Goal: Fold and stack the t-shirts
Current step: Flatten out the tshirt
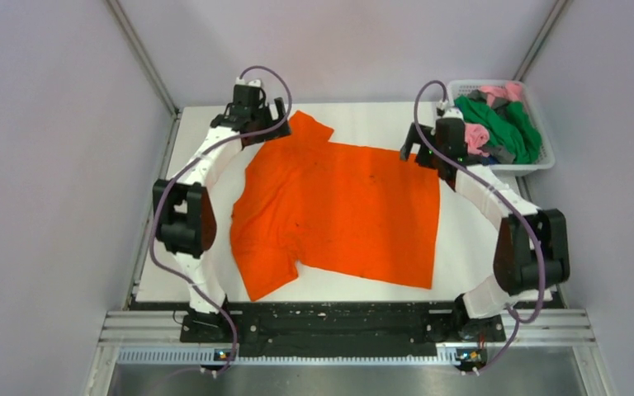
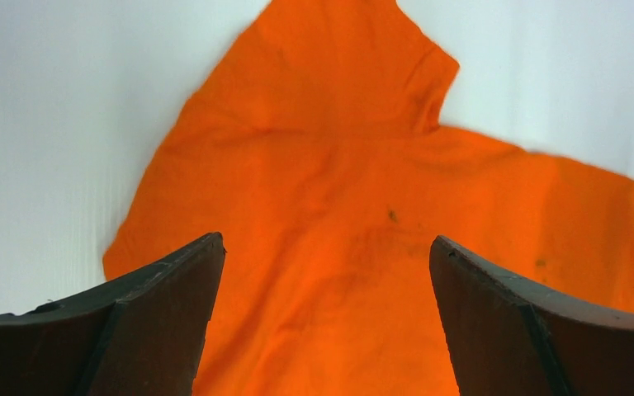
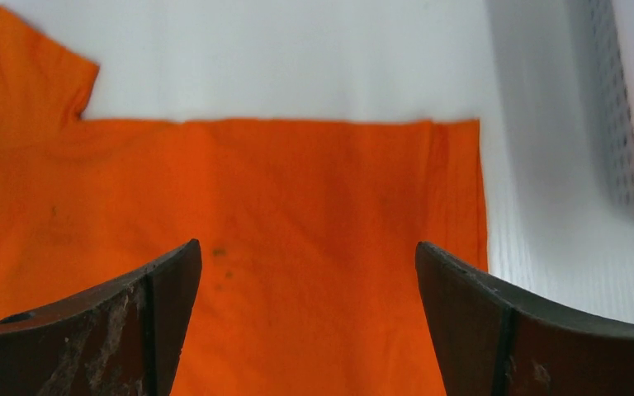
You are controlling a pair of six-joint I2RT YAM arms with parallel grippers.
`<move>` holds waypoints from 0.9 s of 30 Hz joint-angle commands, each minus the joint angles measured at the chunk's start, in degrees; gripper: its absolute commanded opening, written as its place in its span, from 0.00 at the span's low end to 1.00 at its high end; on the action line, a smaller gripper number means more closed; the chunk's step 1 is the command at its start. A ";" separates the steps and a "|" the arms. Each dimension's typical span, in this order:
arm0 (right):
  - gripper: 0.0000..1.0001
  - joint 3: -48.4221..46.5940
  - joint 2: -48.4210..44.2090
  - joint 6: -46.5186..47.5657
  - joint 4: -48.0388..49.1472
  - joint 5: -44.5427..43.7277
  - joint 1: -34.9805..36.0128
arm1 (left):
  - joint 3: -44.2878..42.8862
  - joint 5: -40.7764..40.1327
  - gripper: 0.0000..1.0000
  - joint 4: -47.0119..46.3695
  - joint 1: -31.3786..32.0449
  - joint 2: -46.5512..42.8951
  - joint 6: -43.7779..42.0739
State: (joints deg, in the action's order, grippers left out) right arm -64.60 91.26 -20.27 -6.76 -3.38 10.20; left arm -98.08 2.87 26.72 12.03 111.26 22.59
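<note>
Orange t-shirt (image 1: 338,214) lies spread on the white tabletop (image 1: 380,115), roughly centred between the two arms. Its hem edge is on the right and its shoulders are on the left. One sleeve points to the far left corner and the other to the near left. The cloth is mostly flat, with some wrinkling along the left side and a few small dark specks on it. Left gripper (image 1: 266,124) is over the far sleeve and shoulder area. In the left wrist view the left gripper (image 2: 326,241) has its jaws spread wide, with nothing between them, only orange cloth beneath. Right gripper (image 1: 425,153) is over the far right corner of the shirt. In the right wrist view the right gripper (image 3: 307,245) is also wide apart and holding nothing, with the shirt's straight far edge and hem corner ahead of it. Neither set of fingertips touches the cloth. White mesh basket (image 1: 545,153) sits at the far right corner of the tabletop, just beside the right gripper. It holds bunched-up shirts: green t-shirt (image 1: 508,124), pink t-shirt (image 1: 476,136) and some dark grey cloth (image 1: 495,103) between them. The basket wall also shows at the right edge of the right wrist view (image 3: 627,124), apart from the orange shirt.
</note>
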 commanded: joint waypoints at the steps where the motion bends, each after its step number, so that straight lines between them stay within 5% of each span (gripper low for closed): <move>1: 0.99 10.70 -9.90 -4.79 -2.66 5.34 3.78 | 14.48 2.87 0.99 -1.62 0.79 -10.95 4.85; 8: 0.99 24.66 -17.38 -10.88 -3.58 3.55 14.15 | 41.45 5.75 0.99 -9.35 3.44 -27.88 12.58; 13: 0.99 28.71 -18.07 -13.31 -3.79 0.21 14.71 | 56.77 5.15 0.99 -10.76 5.54 -39.53 17.63; 20: 0.99 31.55 -19.61 -15.22 -7.01 -7.79 14.59 | 70.64 5.87 0.99 -8.68 6.68 -51.82 23.32; 27: 0.99 35.27 -20.34 -15.00 -7.50 -11.22 14.04 | 75.69 7.17 0.99 -1.96 7.11 -57.76 26.12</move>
State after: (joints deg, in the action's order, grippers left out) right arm -31.44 72.05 -34.70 -12.53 -10.35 24.84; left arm -24.16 9.15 21.32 18.65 56.10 45.98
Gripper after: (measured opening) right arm 0.988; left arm 0.987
